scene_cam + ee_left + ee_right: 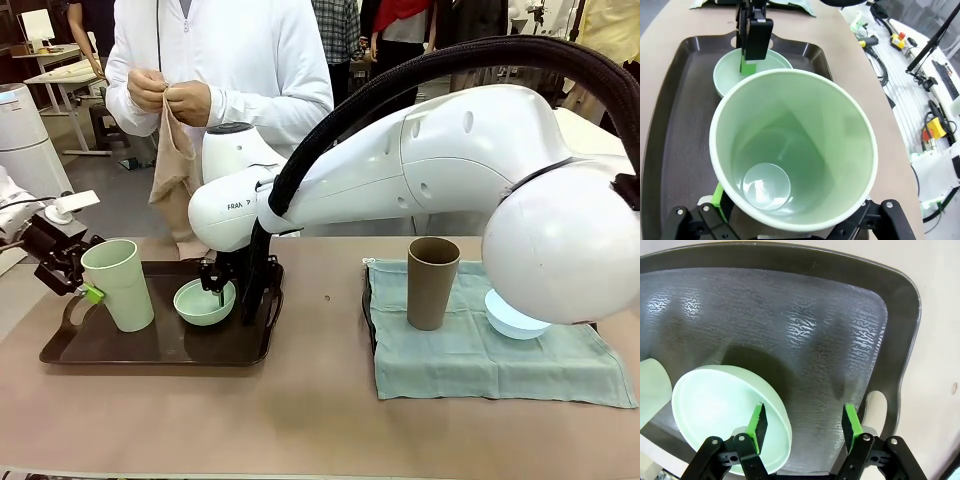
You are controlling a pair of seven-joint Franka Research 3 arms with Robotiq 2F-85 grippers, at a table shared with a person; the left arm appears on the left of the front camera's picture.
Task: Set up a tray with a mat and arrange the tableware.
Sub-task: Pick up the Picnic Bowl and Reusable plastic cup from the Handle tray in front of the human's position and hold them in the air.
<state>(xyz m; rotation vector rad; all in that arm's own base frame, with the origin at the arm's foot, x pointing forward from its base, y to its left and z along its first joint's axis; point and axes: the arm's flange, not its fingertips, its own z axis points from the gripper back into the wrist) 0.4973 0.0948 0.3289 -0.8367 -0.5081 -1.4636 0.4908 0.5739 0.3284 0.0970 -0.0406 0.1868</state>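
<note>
A: Where do things stand?

B: The left tool (88, 290) has its fingers spread wide around the green cup (118, 284), which stands tilted at the left end of the tray (150, 350). One pad sits beside the cup wall; I cannot tell if it is actually pressing.

A: And the right?

B: The right tool (804, 426) is partly spread over the mint bowl (203, 301) on the tray, one finger inside the rim, the other outside it. It looks released, not clamped.

A: The rest?

B: The brown cup (431, 282) and blue bowl (512, 318) are on the mat (480, 355), off to the right on the counter (300, 420). A person (225, 70) stands at the far side holding a cloth.

A: Risks?

B: If the right tool lifts carelessly, the inner finger could hook the rim and drag or flip the bowl. A sideways move of the left tool would tip the tall cup.
</note>
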